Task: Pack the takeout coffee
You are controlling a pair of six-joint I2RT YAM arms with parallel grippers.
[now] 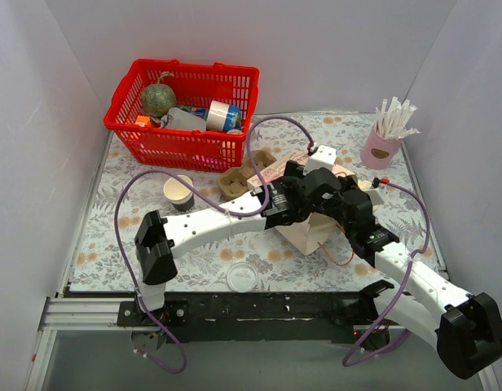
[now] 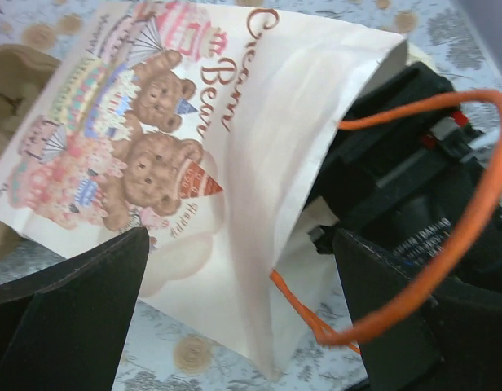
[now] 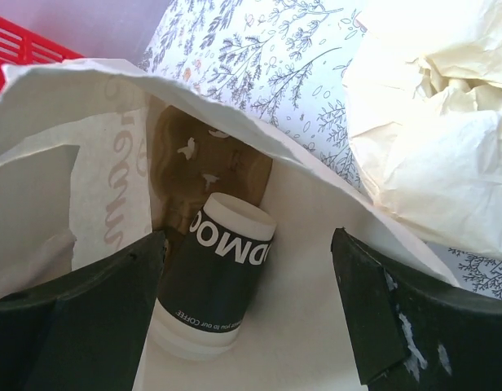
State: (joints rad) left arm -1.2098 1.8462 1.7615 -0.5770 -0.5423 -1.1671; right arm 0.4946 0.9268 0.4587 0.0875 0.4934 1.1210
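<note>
The takeout coffee (image 3: 212, 281) lies on its side inside the white paper bag (image 3: 332, 244), its white lid towards the camera and its dark band showing. My right gripper (image 3: 247, 326) is open at the bag's mouth, one finger on each side of the cup, not touching it. The bag, printed with bears (image 2: 153, 155), lies on the table with an orange cord handle (image 2: 471, 220). My left gripper (image 2: 235, 326) is open with the bag's lower edge between its fingers. In the top view both grippers (image 1: 296, 199) (image 1: 336, 199) meet over the bag (image 1: 304, 235).
Crumpled cream paper (image 3: 430, 122) sits just right of the bag. A red basket (image 1: 153, 134) of items stands at the back left. A cream cup (image 1: 179, 193) with a dark band, a cardboard cup carrier (image 1: 235, 181), a loose white lid (image 1: 242, 277) and a pink holder with white sticks (image 1: 381, 147) are on the table.
</note>
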